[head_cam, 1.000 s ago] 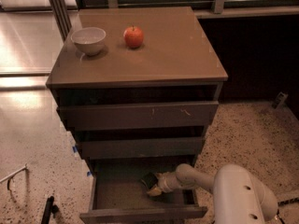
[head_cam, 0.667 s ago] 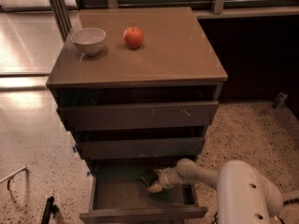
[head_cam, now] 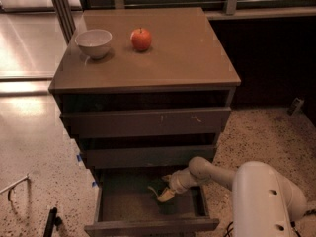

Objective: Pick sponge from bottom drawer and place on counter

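The claw (head_cam: 169, 189) is low in the bottom drawer (head_cam: 148, 226) at the sponge (head_cam: 162, 193); I cannot tell if it grips. Squeeze firmly, then lift toward the tabletop's (head_cam: 197, 68) front right corner.

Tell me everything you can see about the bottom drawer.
The bottom drawer is the lowest of three in the cabinet. It is grey-brown, wide and shallow, and it stands open, with its flat floor showing and its plain front nearest the camera. The robot's arm reaches in from the right. Its pincer is low over the middle of the floor, at the dark sponge; I cannot tell if it grips. Nothing else shows inside.
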